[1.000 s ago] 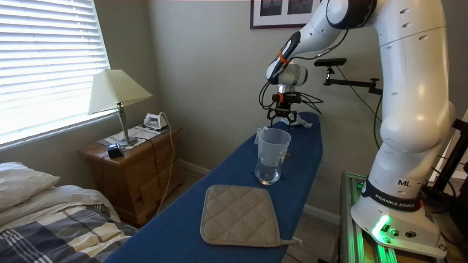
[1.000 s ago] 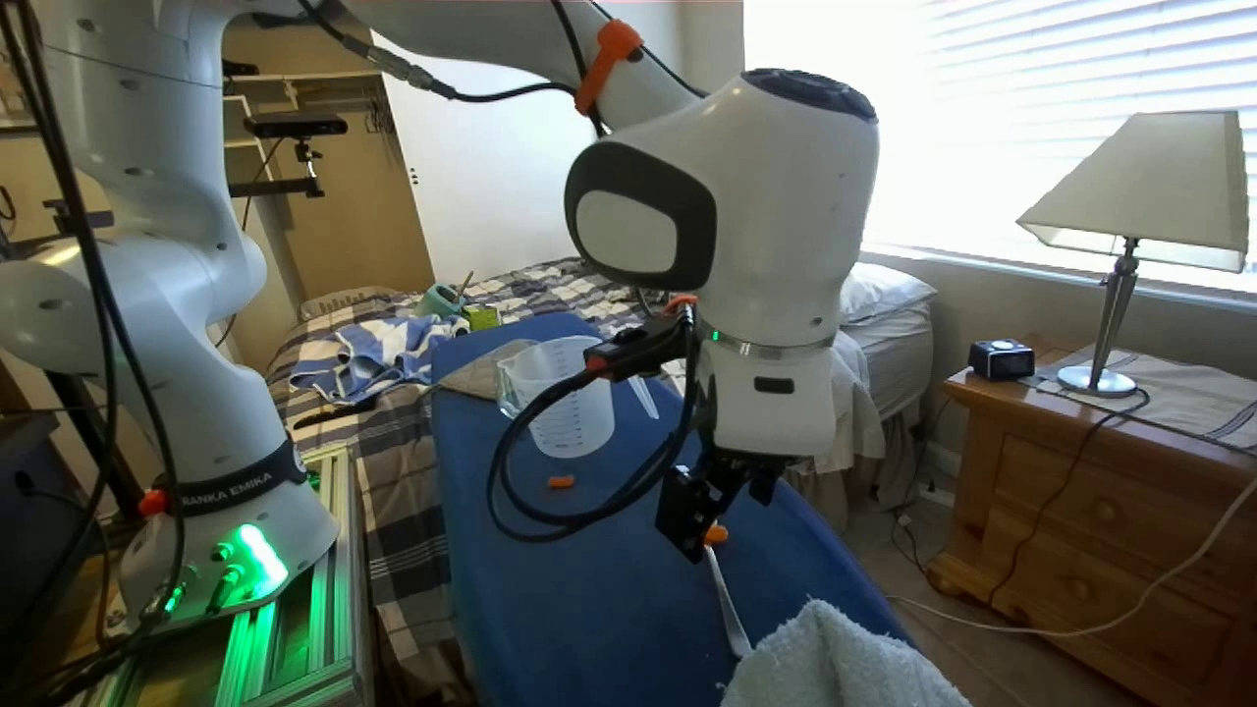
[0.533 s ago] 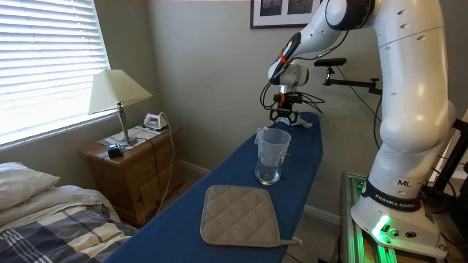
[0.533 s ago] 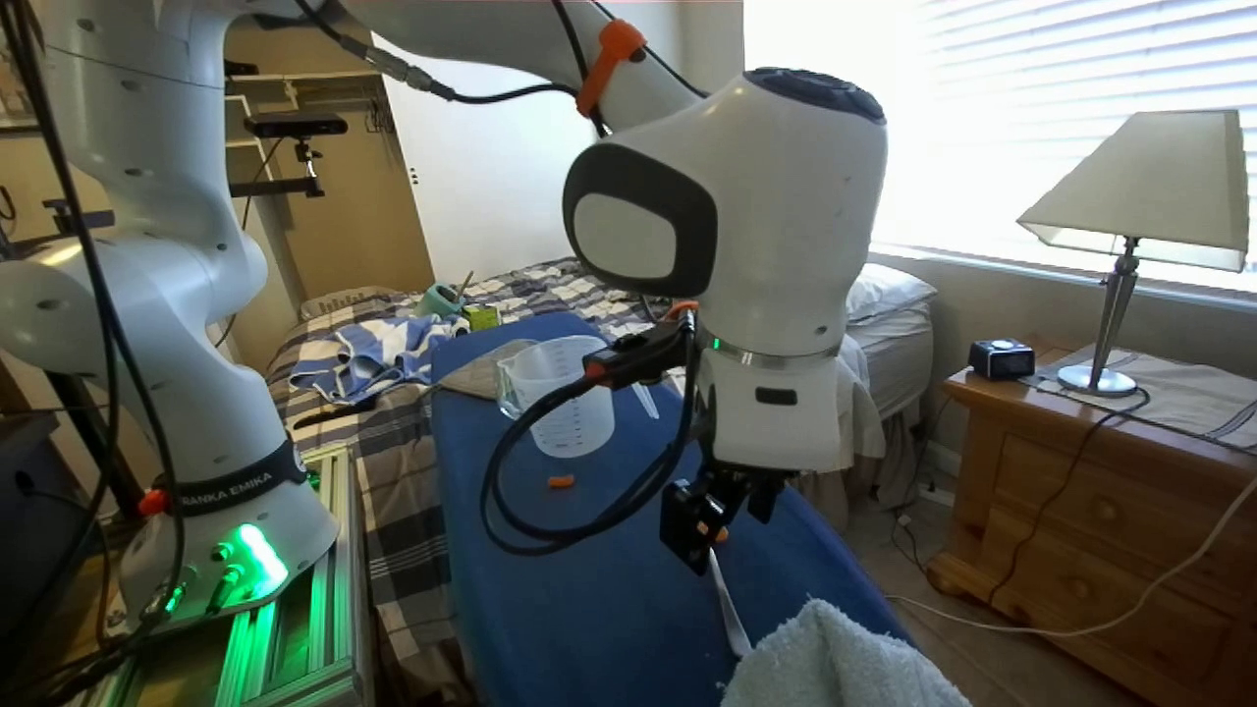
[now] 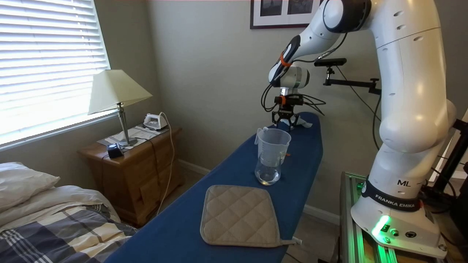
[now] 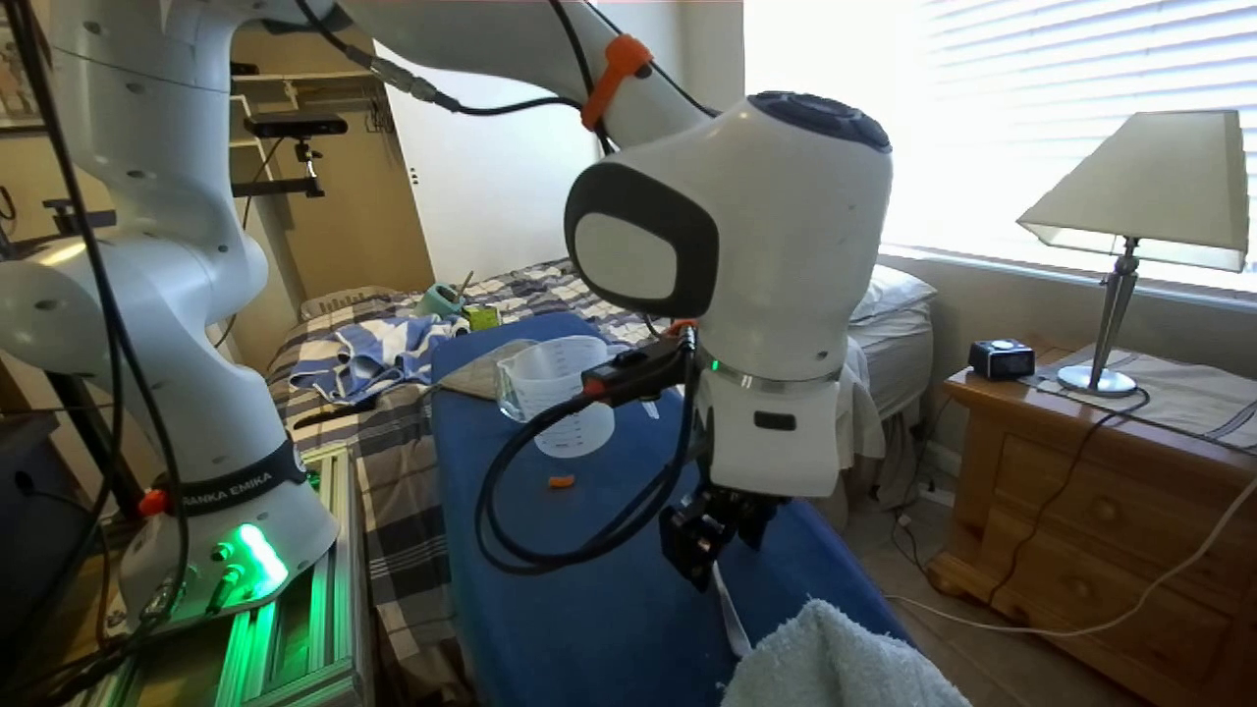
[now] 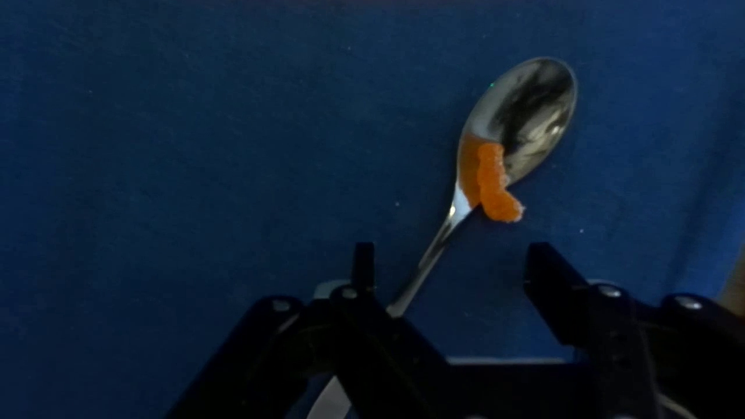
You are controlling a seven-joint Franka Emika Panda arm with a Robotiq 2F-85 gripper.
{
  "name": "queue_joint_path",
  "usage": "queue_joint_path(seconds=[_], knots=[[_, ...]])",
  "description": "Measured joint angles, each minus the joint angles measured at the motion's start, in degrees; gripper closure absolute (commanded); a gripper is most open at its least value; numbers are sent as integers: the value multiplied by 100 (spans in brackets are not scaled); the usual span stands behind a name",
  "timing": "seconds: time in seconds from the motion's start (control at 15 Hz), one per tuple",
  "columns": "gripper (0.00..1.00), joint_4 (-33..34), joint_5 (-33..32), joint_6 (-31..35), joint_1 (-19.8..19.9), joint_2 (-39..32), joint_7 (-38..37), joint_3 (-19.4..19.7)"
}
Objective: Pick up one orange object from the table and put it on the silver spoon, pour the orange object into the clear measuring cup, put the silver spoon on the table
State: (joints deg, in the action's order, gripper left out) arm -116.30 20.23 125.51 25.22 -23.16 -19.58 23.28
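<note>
The tool (image 7: 449, 259) is being held, fingers parted, above a silver spoon (image 7: 460, 205) and an orange object (image 7: 493, 183).

In the wrist view, the orange object is being shown lying across the edge of the spoon's bowl near the neck, one end over the bowl and the other past the rim; its colour is being mirrored in the metal. The handle is being partly covered by a finger, and the spoon is being supported by the dark blue tabletop (image 6: 589, 599). In an exterior view, a second orange object (image 6: 561, 481) is being seen near the upright clear measuring cup (image 6: 573, 427); a clear vessel (image 5: 268, 176) is being shown between the cup and a quilted pad (image 5: 239, 215).
</note>
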Motion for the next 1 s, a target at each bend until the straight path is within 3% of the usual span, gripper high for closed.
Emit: queue_joint_path(seconds=[0.13,0.47,0.6,1.0], knots=[[78,23,0,0,4,-22,0,0],[97,59,0,0,6,-24,0,0],[93,61,0,0,7,-25,0,0],[96,63,0,1,7,-28,0,-1]])
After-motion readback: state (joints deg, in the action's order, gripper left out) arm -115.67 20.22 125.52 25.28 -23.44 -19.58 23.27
